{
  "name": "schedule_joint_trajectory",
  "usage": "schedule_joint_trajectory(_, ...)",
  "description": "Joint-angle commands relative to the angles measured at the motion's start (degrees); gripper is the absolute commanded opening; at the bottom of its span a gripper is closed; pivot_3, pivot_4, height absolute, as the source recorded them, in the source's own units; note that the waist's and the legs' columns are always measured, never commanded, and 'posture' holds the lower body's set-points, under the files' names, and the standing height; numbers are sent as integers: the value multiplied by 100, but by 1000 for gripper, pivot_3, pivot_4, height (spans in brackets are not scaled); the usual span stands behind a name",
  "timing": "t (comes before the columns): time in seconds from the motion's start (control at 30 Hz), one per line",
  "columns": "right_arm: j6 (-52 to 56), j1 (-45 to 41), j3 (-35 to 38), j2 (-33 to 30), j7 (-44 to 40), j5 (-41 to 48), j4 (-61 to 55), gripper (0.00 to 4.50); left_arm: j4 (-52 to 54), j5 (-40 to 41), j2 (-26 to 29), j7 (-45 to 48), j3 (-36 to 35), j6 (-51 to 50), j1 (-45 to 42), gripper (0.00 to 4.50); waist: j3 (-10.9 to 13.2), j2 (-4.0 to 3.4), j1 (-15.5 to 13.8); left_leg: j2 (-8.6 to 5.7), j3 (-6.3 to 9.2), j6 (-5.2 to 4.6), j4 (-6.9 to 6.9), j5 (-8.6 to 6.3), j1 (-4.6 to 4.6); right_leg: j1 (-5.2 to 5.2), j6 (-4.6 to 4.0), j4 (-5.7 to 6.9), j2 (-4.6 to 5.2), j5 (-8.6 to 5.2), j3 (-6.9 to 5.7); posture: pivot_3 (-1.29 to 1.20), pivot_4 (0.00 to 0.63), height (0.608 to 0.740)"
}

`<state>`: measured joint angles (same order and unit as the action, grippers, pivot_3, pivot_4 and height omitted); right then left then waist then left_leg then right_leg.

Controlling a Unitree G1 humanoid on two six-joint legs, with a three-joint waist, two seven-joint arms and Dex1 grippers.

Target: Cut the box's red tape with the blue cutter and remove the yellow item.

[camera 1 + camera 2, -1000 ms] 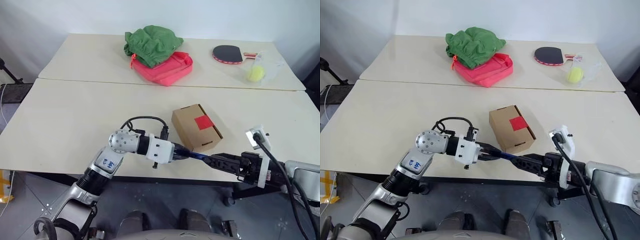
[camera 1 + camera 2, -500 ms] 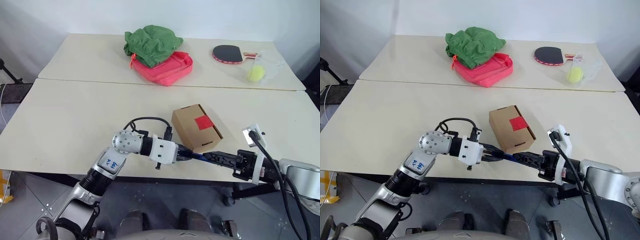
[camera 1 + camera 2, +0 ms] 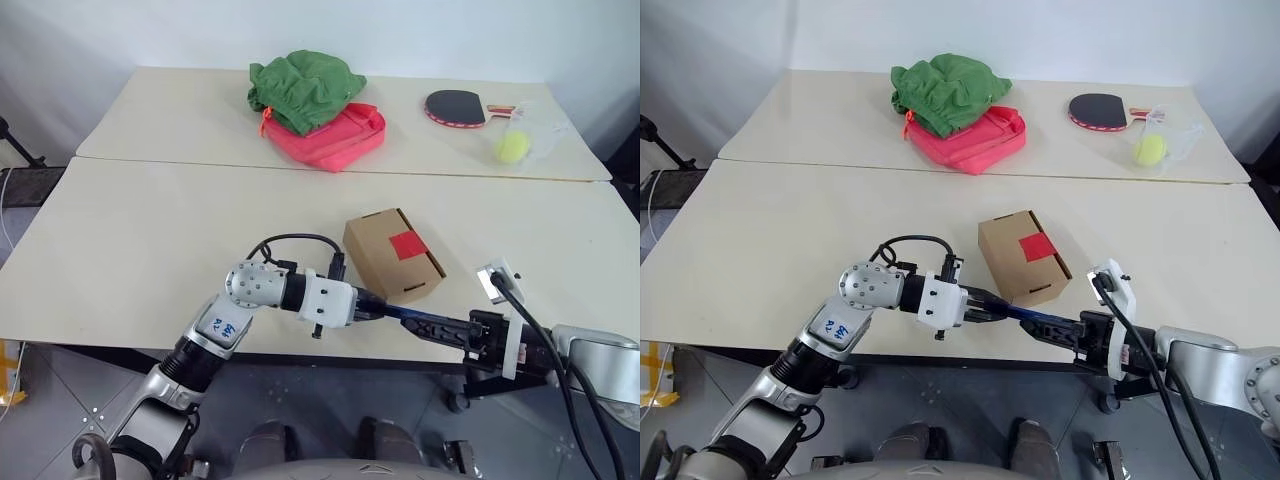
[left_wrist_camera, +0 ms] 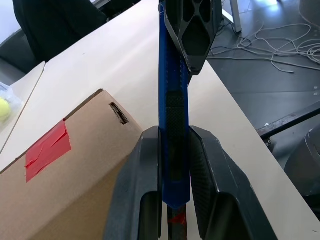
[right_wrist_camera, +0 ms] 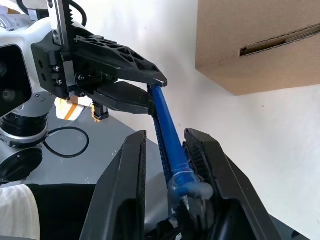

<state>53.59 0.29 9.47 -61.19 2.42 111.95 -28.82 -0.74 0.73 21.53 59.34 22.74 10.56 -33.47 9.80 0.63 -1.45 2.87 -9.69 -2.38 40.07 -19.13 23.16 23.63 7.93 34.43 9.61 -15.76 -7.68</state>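
Note:
The brown box [image 3: 385, 258] stands on the near table, and its top face carries the red tape [image 3: 407, 243]. Just in front of it, over the table's front edge, the blue cutter [image 3: 398, 312] is stretched level between both grippers. My left gripper [image 3: 373, 307] is shut on one end, with its fingers [image 4: 145, 165] clamped on the blue shaft [image 4: 173, 100]. My right gripper [image 3: 428, 323] is open around the other end, where the cutter [image 5: 165, 122] lies between its fingers [image 5: 200, 150]. The yellow item is out of view.
On the far table lie a green cloth [image 3: 303, 88] on a pinkish-red bag [image 3: 340, 138], a table tennis paddle [image 3: 457, 107] and a tennis ball in clear plastic [image 3: 512, 147]. Bare tabletop [image 3: 150, 240] spreads left of the box.
The right gripper's fingers, open around the cutter's free end a second ago, are still open around it. The left gripper kept its hold, and the box has not moved.

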Motion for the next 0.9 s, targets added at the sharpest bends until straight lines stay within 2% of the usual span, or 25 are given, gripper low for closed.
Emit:
schedule_joint_trajectory(0.03, -56, -80, 140, 33, -23, 105, 6, 1245, 241, 0, -4, -52, -17, 36, -31, 457, 0, 0, 0, 0, 0, 0, 0, 0, 0, 0, 0, 0, 0, 0, 0, 0, 150, 740)
schedule_joint_trajectory(0.5, 30, -164, 99, 104, -1, 105, 141, 1245, 234, -22, 12, -69, -17, 35, -18, 457, 0, 0, 0, -1, 0, 0, 0, 0, 0, 0, 0, 0, 0, 0, 0, 0, 150, 740)
schedule_joint_trajectory(0.6, 15, -198, 89, 140, 34, 105, 175, 696, 253, -22, 15, -69, -17, 21, -6, 457, 0, 0, 1, -1, 0, 0, 0, 0, 0, 0, 0, 0, 0, 0, 0, 0, 150, 740)
schedule_joint_trajectory(0.63, 18, -202, 87, 147, 39, 105, 180, 341, 262, -23, 15, -67, -17, 15, -2, 457, 0, 0, 1, -2, 0, 0, 0, 0, 0, 0, 0, 0, 0, 0, 0, 0, 150, 740)
schedule_joint_trajectory(0.67, 22, -206, 81, 154, 47, 105, 186, 248, 266, -22, 13, -69, -16, 13, -1, 457, 0, 0, -2, -1, 0, 0, 0, 0, 0, 0, 0, 0, 0, 0, 0, 0, 150, 740)
schedule_joint_trajectory(0.9, 42, -189, 58, 184, -8, 105, 167, 254, 264, -8, 14, -72, -17, 4, -9, 457, 0, 0, 0, -2, 0, 0, 0, 0, 0, 0, 0, 0, 0, 0, 0, 0, 150, 740)
